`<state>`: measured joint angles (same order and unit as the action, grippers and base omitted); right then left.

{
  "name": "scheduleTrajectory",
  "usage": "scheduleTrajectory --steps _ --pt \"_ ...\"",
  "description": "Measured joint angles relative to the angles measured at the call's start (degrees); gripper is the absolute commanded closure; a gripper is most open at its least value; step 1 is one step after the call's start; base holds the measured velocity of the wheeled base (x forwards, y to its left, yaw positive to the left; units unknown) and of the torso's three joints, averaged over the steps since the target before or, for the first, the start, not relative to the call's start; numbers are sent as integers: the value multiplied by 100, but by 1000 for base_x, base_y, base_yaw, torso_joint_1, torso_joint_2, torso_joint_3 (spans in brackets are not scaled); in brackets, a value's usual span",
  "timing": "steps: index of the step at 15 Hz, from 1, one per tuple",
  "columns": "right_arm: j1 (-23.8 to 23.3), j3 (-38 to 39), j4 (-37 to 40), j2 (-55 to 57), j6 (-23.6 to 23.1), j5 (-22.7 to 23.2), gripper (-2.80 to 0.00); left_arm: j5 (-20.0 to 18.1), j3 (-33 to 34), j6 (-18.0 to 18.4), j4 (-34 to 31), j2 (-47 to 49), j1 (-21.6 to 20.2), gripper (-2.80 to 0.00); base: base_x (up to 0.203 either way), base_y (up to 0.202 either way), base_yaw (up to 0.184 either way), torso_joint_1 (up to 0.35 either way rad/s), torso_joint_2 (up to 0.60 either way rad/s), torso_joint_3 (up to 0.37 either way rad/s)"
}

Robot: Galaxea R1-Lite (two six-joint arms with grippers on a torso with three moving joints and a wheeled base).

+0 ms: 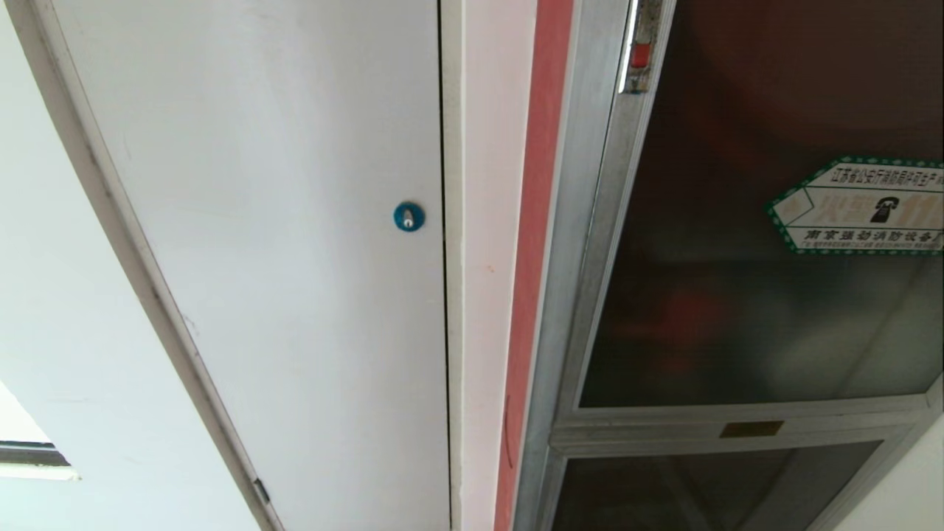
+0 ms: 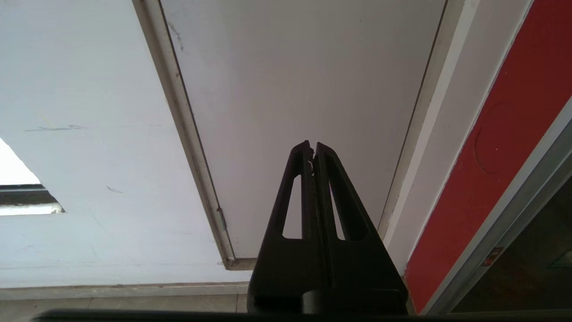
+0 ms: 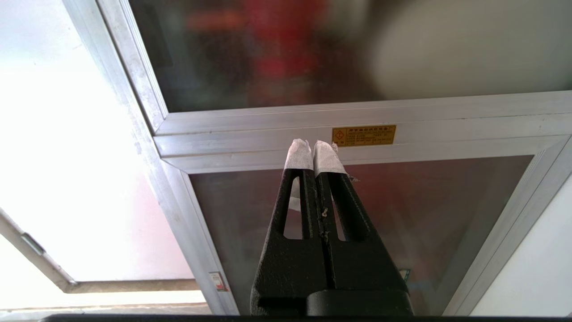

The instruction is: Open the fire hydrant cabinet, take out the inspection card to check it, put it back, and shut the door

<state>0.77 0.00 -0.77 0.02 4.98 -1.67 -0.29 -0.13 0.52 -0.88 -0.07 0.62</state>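
— Tinted glass door (image 1: 752, 295) of the fire hydrant cabinet (image 1: 582, 221) looks shut, red latch (image 1: 640, 55) at its upper edge untouched; nothing seems done yet.
— And the hands?
— Left hand (image 2: 313, 150) and right hand (image 3: 315, 147) both clenched, empty. Inspection card isn't visible; opening, checking, returning, closing all remain.

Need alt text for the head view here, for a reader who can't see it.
The fire hydrant cabinet stands at right, its dark glass door closed, with a small red latch and a green-bordered sticker. Left of it is a white door with a blue lock. No gripper shows.
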Motion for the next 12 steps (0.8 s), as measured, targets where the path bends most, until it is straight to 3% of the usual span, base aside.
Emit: scheduleTrajectory --steps 5,12 --pt "-2 -115 91 0 4 16 0 0 -2 0 0 0 0 0 0 0 0 0 0 0" --pt "2 -1521 438 584 198 684 0 2 -2 -1 0 0 0 0 0 0 0 0 0 0"
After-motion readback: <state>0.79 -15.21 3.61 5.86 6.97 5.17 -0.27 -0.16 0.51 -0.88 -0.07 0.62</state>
